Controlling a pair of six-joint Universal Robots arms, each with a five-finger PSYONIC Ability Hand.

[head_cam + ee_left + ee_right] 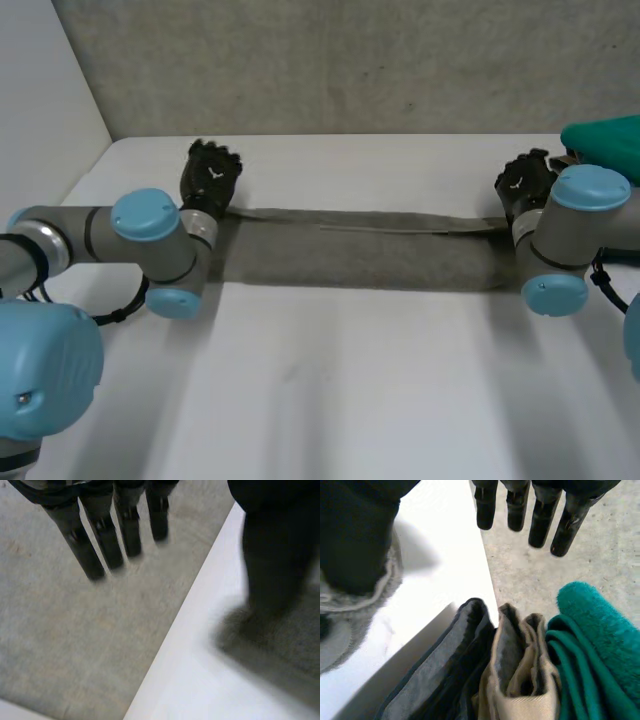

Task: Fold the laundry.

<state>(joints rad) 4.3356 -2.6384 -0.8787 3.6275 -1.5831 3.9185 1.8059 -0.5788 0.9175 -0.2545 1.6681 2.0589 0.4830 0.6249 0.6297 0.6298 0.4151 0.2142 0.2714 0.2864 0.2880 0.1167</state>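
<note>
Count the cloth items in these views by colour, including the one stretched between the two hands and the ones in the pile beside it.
grey cloth, stretched out: 1
dark grey cloth, folded: 1
beige cloth, folded: 1
teal cloth: 1
Total: 4

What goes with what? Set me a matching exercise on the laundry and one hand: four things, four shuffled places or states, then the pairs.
1 grey cloth
2 teal towel
3 beige cloth
4 left hand

A fingers straight, at one end of a cloth
B folded, between a dark cloth and the teal one
C lying long across the table
D just behind the right arm

Pairs: 1-C, 2-D, 3-B, 4-A
</note>
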